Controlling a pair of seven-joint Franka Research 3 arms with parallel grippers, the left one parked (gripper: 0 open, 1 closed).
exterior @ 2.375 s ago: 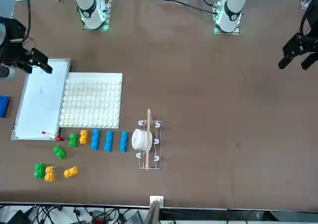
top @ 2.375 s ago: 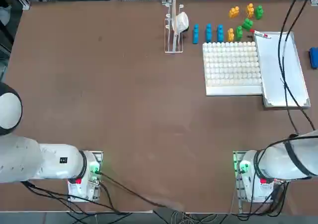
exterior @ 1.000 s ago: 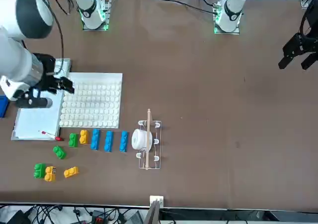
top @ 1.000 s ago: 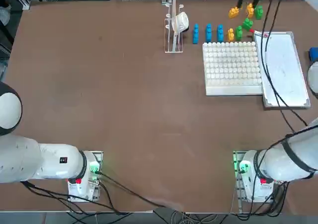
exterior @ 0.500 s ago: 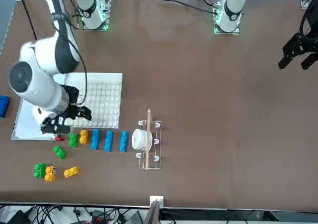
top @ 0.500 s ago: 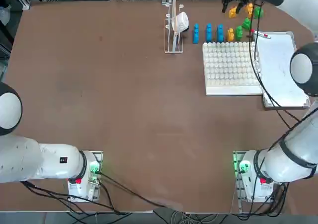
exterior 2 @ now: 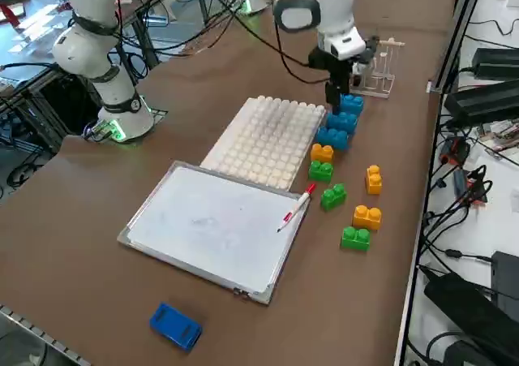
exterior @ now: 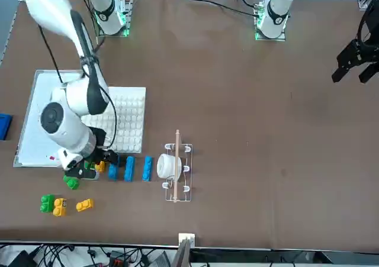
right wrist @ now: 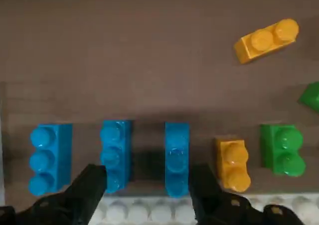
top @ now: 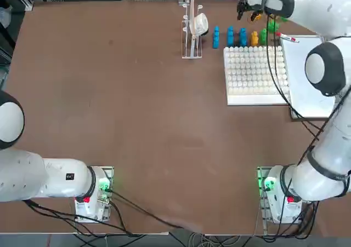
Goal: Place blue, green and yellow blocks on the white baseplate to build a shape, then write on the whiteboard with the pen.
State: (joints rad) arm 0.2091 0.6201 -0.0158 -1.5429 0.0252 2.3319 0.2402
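My hand (right wrist: 146, 177) hangs wide and empty above the far edge of the studded plate (exterior 2: 268, 143). The blue (right wrist: 177, 157), green (right wrist: 282, 150) and yellow blocks (right wrist: 233, 164) all lie on the desk (top: 137, 121), none on the plate. The pen (exterior 2: 296, 207) rests on the unmarked whiteboard (exterior 2: 212, 224), right. Building and writing both remain.

Three green (exterior 2: 333, 196), three yellow (exterior 2: 366, 217), seemingly three blue (exterior 2: 341, 122).
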